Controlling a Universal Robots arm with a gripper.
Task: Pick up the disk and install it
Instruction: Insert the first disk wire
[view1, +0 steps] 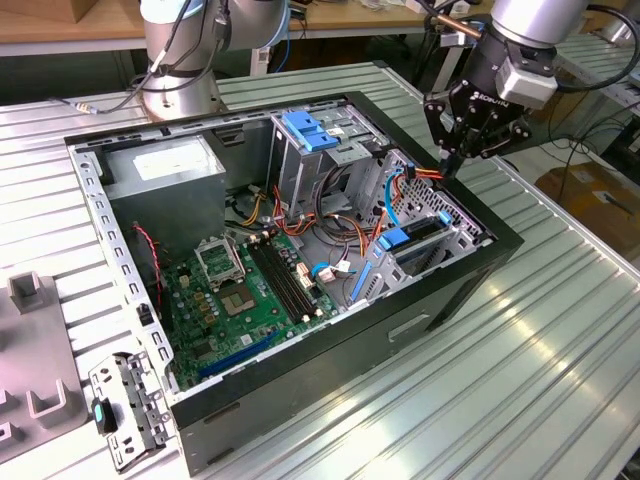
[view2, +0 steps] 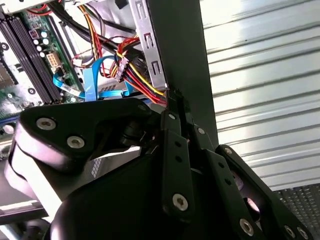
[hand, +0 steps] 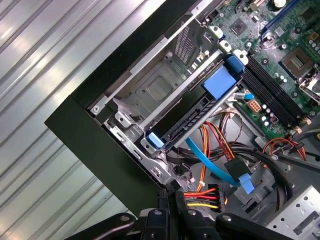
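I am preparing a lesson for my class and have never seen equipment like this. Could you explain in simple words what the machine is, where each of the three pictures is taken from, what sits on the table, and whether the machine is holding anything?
The machine is a robot arm whose tool is the black part with fingers at its end. The exterior view comes from a camera off the arm that sees the whole scene. Both wrist views come from cameras riding on the arm, looking down past the tool.

On the ribbed metal table lies an open computer case with a green circuit board, bundles of coloured cables and metal drive bays. The disk, in its blue carrier, sits edge-on in a bay near the case's corner.

The tool hangs over the case wall at the exterior view's right. Its fingers are nearly closed and hold some of the coloured cables.
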